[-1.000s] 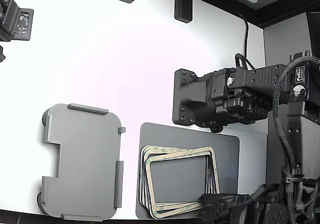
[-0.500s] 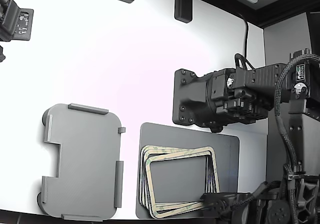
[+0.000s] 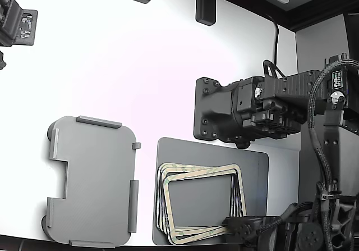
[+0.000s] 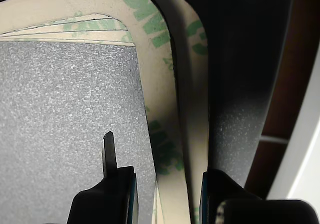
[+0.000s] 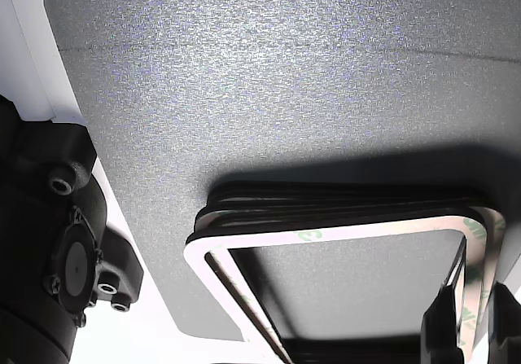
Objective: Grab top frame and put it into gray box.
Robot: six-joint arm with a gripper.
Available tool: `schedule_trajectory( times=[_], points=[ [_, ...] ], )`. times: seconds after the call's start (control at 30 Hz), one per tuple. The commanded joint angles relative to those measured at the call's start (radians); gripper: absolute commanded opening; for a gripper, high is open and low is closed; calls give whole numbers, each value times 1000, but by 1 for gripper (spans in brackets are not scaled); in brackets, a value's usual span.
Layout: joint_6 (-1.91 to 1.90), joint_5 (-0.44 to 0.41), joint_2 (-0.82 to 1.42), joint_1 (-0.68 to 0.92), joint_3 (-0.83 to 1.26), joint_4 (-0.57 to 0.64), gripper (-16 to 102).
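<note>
Two fingers (image 4: 120,191) of the hand (image 4: 167,194) straddle the top frame (image 4: 175,149).

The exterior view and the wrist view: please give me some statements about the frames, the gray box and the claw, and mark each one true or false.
1. The gray box holds no frame. True.
2. The top frame lies on a stack on the dark gray mat. True.
3. The claw is above the gray box. False: it is at the top frame's side strip, one finger on each side.
4. The gray box is at the exterior view's right of the stack. False: it is at the left.
</note>
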State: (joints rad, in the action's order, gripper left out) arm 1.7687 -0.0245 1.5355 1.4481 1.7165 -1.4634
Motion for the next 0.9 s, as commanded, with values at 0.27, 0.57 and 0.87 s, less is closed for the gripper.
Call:
schedule_trajectory(
  times=[0.27, 0.57, 0.87],
  points=[
    [-9, 3, 26, -9, 2, 28, 47],
    [-14, 6, 28, -9, 15, 38, 40],
    [-58, -9, 26, -2, -12, 31, -10]
  ],
)
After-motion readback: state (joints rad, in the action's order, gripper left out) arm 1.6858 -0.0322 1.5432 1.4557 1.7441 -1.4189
